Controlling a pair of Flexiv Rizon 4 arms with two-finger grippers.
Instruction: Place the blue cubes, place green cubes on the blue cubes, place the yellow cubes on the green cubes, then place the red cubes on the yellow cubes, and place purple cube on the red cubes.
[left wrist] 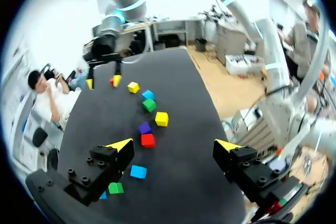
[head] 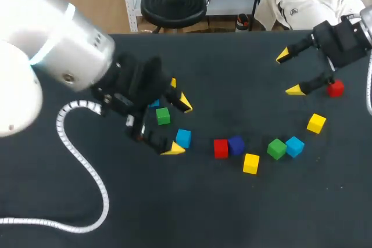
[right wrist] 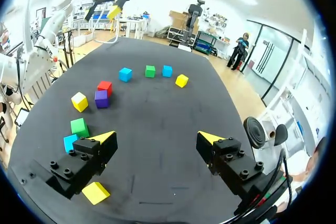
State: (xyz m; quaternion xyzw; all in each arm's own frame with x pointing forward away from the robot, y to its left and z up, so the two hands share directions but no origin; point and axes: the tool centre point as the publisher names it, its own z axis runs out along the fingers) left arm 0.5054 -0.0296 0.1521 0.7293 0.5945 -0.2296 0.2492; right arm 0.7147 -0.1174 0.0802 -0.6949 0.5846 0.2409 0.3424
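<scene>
Black tabletop (head: 192,213) fills the head view. Largest on it is the silver left arm (head: 52,45), entering from the upper left, with a ribbed white cable (head: 87,166) looping down through the lower left. The dark right arm (head: 343,39) comes in at the upper right.

Left of centre hangs the left gripper (head: 179,126), its 2 yellow-tipped fingers spread wide and gripping nothing. The right gripper (head: 289,73), at upper right, is likewise spread wide and empty.

All 11 cubes lie singly on the table.
- **By the left gripper:** the near blue cube (head: 183,137) sits just beside its lower tip and the left green cube (head: 163,115) just up-left of that. A second blue cube (head: 154,104) and a half-hidden yellow cube (head: 172,82) peek out from behind the gripper body.
- **Centre:** the centre red cube (head: 220,148) touches the purple cube (head: 236,144), with the lower yellow cube (head: 250,163) just down-right.
- **Right:** the right green cube (head: 276,148) adjoins the right blue cube (head: 294,146). The right yellow cube (head: 316,123) lies above them.
- **Near the right gripper:** the far red cube (head: 335,89) lies beside its lower finger.
</scene>
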